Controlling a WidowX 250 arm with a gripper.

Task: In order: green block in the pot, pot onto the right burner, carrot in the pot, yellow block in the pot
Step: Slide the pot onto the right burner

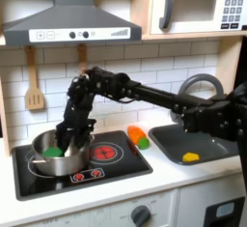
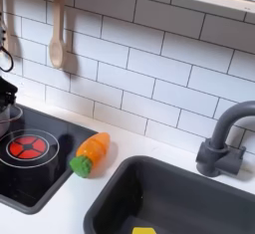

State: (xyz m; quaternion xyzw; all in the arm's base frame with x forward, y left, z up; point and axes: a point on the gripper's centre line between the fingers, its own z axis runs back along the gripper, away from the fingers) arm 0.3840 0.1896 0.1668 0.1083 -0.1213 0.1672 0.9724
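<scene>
The silver pot [image 1: 60, 156] sits on the left burner of the toy stove. The green block [image 1: 53, 151] lies inside it, toward the first exterior view's left. My gripper [image 1: 75, 140] points down over the pot's right part, close to the rim, its dark fingers merging so the gap is unreadable. The carrot [image 1: 139, 136] [image 2: 92, 152] lies on the counter between the stove and the sink [image 1: 166, 146] [image 2: 174, 183]. The yellow block [image 1: 191, 156] [image 2: 144, 231] rests on the sink floor. A dark part of my arm shows at the second exterior view's left edge.
The right burner [image 1: 103, 154] [image 2: 27, 145] glows red and bare beside the pot. A wooden spoon [image 1: 35, 88] [image 2: 58, 39] hangs on the tiled wall. The curved faucet [image 1: 198, 84] [image 2: 224, 138] stands behind the sink. My arm stretches across above the carrot.
</scene>
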